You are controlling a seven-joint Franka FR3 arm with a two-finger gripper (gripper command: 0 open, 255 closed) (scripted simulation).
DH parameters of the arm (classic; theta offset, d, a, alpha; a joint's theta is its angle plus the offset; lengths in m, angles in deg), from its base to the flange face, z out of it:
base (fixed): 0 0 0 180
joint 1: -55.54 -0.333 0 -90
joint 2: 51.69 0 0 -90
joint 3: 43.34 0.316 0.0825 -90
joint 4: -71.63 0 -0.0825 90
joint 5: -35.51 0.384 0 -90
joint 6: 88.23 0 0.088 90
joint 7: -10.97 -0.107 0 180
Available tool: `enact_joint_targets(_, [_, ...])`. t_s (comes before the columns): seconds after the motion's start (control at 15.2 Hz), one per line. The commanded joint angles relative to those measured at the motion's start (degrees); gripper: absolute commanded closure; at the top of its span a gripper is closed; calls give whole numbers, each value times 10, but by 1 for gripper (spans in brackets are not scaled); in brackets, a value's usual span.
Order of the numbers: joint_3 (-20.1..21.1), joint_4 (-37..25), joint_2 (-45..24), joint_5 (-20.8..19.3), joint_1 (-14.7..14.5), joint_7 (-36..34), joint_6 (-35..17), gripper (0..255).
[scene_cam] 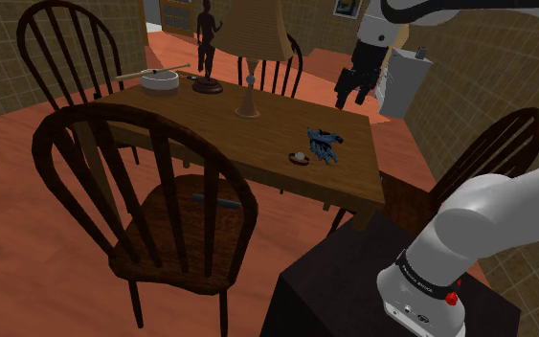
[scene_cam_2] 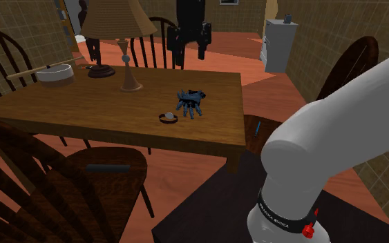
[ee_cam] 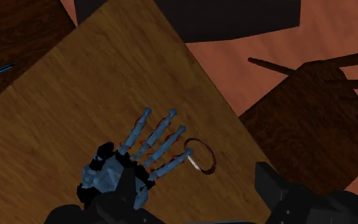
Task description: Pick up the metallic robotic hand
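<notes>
Hovering above the tabletop, your pincer: wide open, empty. Lower it over the blue-grey robotic hand; straddle the palm.

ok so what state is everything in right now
gripper, open, empty, in the air above the table
robotic hand, lying flat on the table, fingers spread, not held
ring, lying flat beside the robotic hand
lamp, upright
figurine, upright

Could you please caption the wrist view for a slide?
Open gripper above the blue robotic hand, beside a small ring on the wooden table.
</notes>
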Motion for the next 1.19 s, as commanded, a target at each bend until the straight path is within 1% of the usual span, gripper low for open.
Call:
enact_joint_targets(0.0, [-8, -14, -45, 0, 12, -18, -21, 0])
enact_joint_targets(0.46, [-41, -63, -181, 4, 51, -70, -73, 0])
enact_joint_targets(0.92, [-78, -123, -313, 22, 87, -112, -108, 0])
enact_joint_targets(1.12, [-81, -117, -326, 25, 89, -114, -125, 0])
